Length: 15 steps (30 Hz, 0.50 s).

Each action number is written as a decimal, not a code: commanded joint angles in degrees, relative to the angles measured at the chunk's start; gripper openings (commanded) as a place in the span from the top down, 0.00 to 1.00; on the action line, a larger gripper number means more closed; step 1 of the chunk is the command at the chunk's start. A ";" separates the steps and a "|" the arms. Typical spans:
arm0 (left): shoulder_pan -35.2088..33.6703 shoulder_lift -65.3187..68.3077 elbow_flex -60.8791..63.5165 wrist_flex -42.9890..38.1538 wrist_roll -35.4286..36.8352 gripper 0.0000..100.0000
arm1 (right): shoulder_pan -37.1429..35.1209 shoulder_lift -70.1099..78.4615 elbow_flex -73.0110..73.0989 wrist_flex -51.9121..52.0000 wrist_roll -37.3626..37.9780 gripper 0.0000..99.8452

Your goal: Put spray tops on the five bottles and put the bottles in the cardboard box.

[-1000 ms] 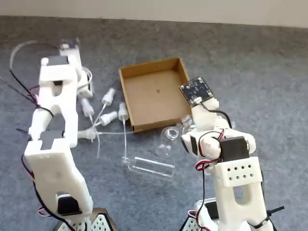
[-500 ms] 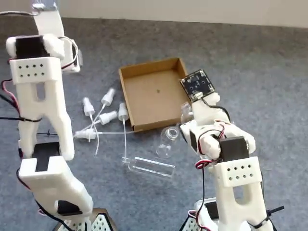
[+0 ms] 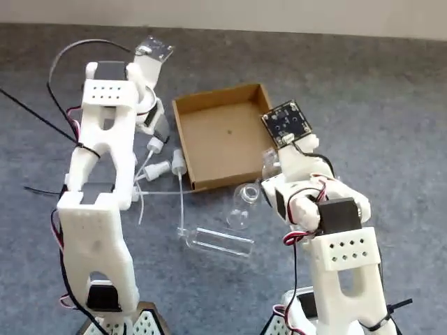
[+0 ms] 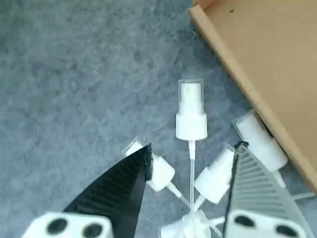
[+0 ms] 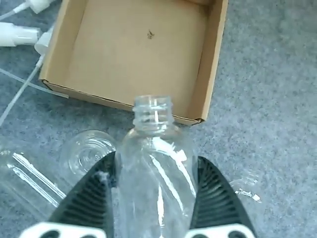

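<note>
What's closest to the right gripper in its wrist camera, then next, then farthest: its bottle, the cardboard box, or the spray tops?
1. The bottle, held in the right gripper.
2. The cardboard box, just past the bottle's neck.
3. The spray tops, beyond the box's side wall.

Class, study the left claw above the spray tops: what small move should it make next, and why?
Probably lower the left claw and close on a spray top: it hangs open above the tops, while the right claw grips a bottle whose neck is bare.
</note>
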 commanded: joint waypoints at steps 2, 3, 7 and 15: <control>1.54 2.59 -0.22 -3.60 -3.78 0.76 | -0.22 -1.19 -0.48 -1.36 0.53 1.00; 1.54 3.38 -0.22 -4.31 -3.87 0.76 | -0.22 -1.19 -0.48 -1.36 0.53 1.00; 1.36 6.64 -0.22 -7.12 -3.96 0.76 | -0.22 -1.19 -0.48 -1.36 0.53 1.00; 1.36 11.47 -0.22 -12.57 -3.69 0.77 | -0.22 -1.19 -0.48 -1.36 0.53 1.00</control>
